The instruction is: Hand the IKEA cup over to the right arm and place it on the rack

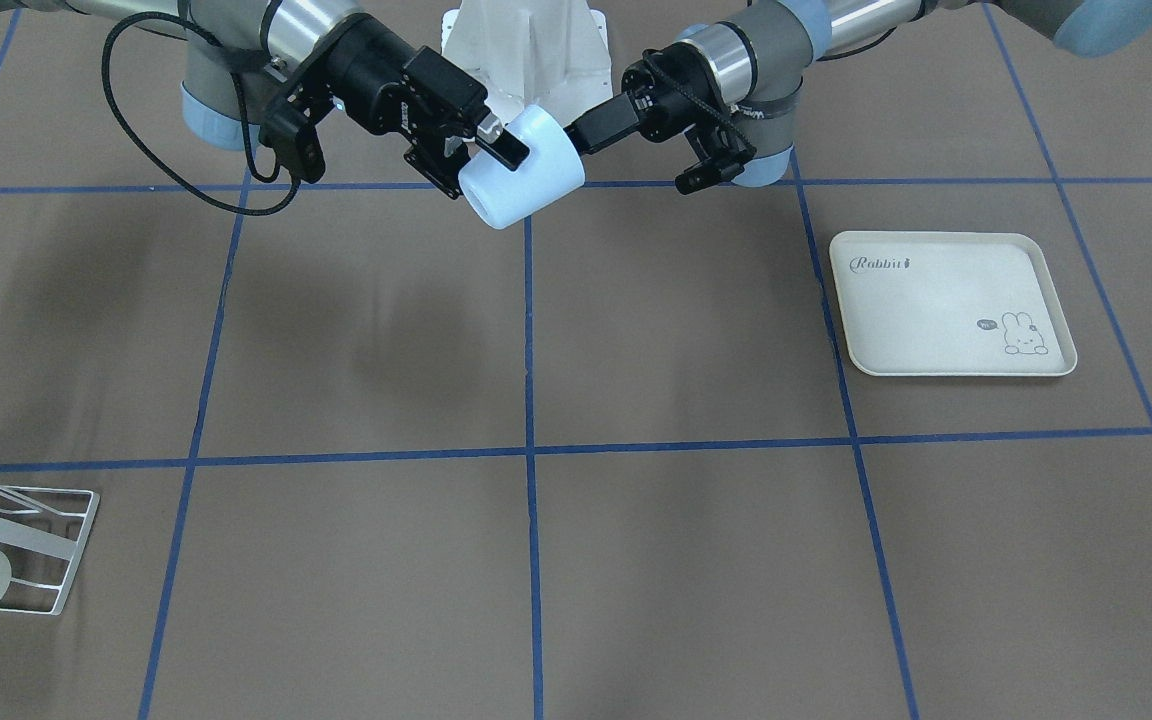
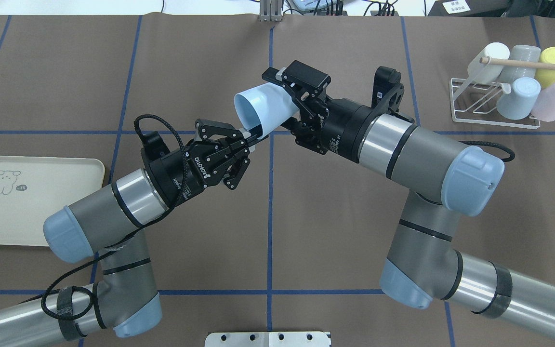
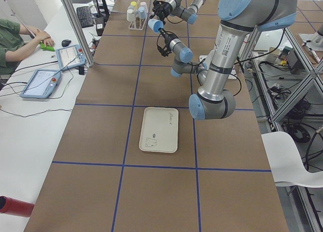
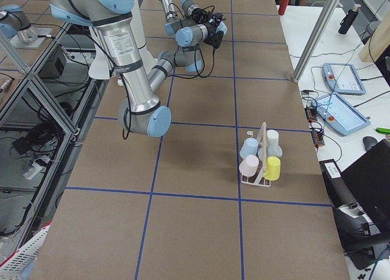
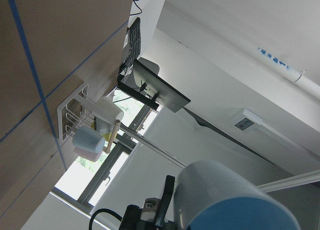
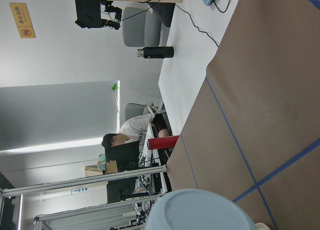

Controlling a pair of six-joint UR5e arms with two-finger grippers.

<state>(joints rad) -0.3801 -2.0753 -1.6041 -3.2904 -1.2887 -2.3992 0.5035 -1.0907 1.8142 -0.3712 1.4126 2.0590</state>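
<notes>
Table: flat, covered in matt brown paper and divided into squares by blue tape. Right arm and left arm: grey tubes with brushed-metal bands and pale blue joint caps, brought together over the table's middle. Tray: cream, shallow, round-cornered, printed with a rabbit, seen at 9 o'clock in the overhead view. Rack: thin white wire with slanted prongs, crossed by a pale wooden dowel, seen at 2 o'clock. Smooth parked cups in white, grey, yellow, blue and pink are carried on it. IKEA cup: pale blue, smooth, tapered, held on its side in the air just toward 12 o'clock from centre, well apart from the rack, with its mouth turned to the left arm. Right gripper: black, its fingers open around opposite sides of the cup's wall near the base and not yet clamped. Left gripper: black, pinched on the rim with one finger inside the mouth. Progress: the hand-over is judged half made, since the cup is held by the left gripper only, with the right one in place around it. Closing of the right gripper, release by the left gripper, carriage to 2 o'clock and seating on a prong are left.
</notes>
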